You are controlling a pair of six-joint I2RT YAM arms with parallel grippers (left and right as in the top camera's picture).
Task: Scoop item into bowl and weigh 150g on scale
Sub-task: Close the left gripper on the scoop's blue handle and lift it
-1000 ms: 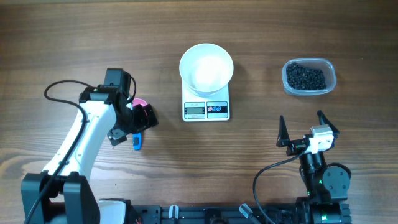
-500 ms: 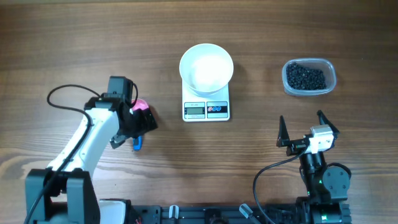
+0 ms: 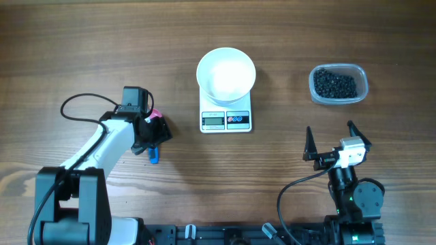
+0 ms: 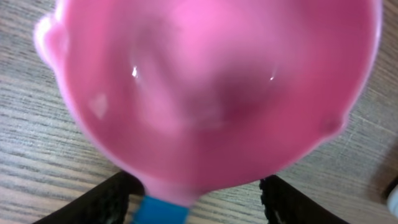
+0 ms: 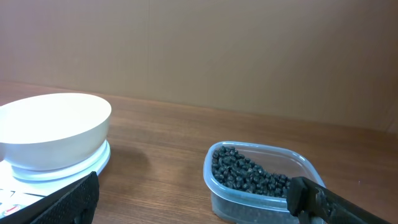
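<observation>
The white bowl [image 3: 226,73] stands empty on the scale [image 3: 226,120] at the table's middle back. Black beads [image 3: 334,84] fill a clear tub [image 3: 363,85] at the back right. A pink scoop [image 3: 155,114] with a blue handle [image 3: 152,154] lies on the table at the left. My left gripper [image 3: 154,131] is low over it; in the left wrist view the pink cup [image 4: 205,87] fills the frame, and the fingers [image 4: 112,199] straddle the neck and handle [image 4: 163,213] with gaps on both sides. My right gripper [image 3: 330,139] rests open near the front right, facing bowl [image 5: 53,127] and beads [image 5: 249,175].
The left arm's cable [image 3: 82,102] loops over the table at the far left. Bare wood lies between the scoop, the scale and the tub. The arm bases stand along the front edge.
My left arm has shifted slightly forward and down over the scoop, and its fingers have drawn closer together round the handle. The right arm has not moved.
</observation>
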